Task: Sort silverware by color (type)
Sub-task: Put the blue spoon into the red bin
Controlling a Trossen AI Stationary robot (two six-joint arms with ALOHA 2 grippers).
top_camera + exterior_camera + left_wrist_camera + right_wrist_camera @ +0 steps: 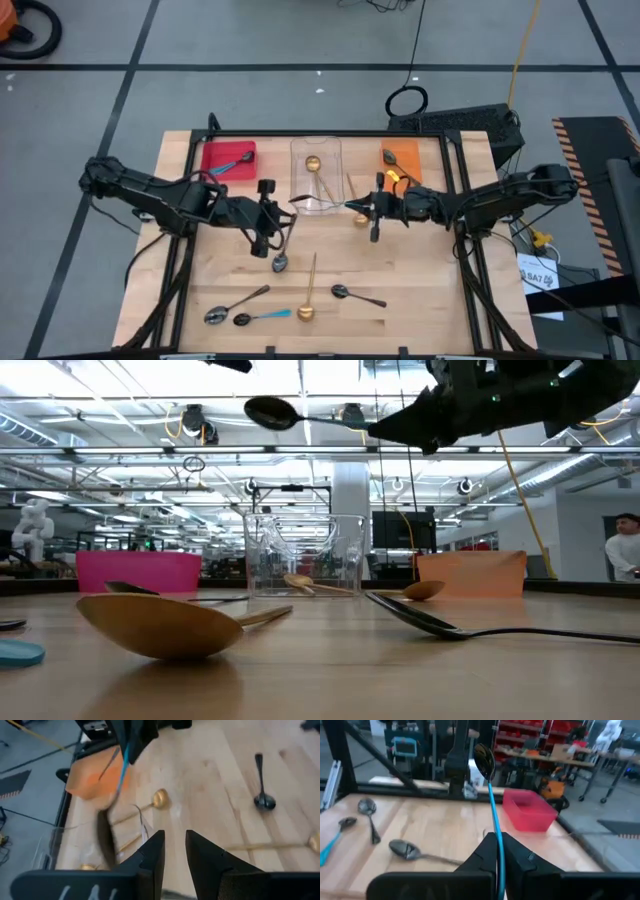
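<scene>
My right gripper (pixel 497 842) (pixel 368 208) is shut on a spoon with a light blue handle (pixel 491 795) and a dark bowl (pixel 270 412), held above the table's middle. My left gripper (pixel 175 842) (pixel 280 213) stands open a short way to its left, facing it, with nothing between its fingers. A red tray (pixel 228 160) holds another blue-handled spoon, and a clear container (pixel 316 170) holds a gold spoon. An orange tray (pixel 400 165) stands at the far right. Loose spoons lie flat on the table: a dark one (pixel 280 262), gold ones (pixel 358 218) (pixel 306 312), and a blue-handled one (pixel 260 317). My right gripper pinches the blue handle (pixel 496 827) between its two fingers, at the end away from the bowl. The fingers come in level from the table's right and lie along the spoon. The spoon sticks straight out ahead of them toward the left gripper, bowl (pixel 484 757) foremost, clear of the table.
Two more dark spoons (pixel 358 296) (pixel 235 305) lie near the front edge. The three containers line the far edge of the wooden table (pixel 430 290). Bare wood shows at the near right and left of the red tray.
</scene>
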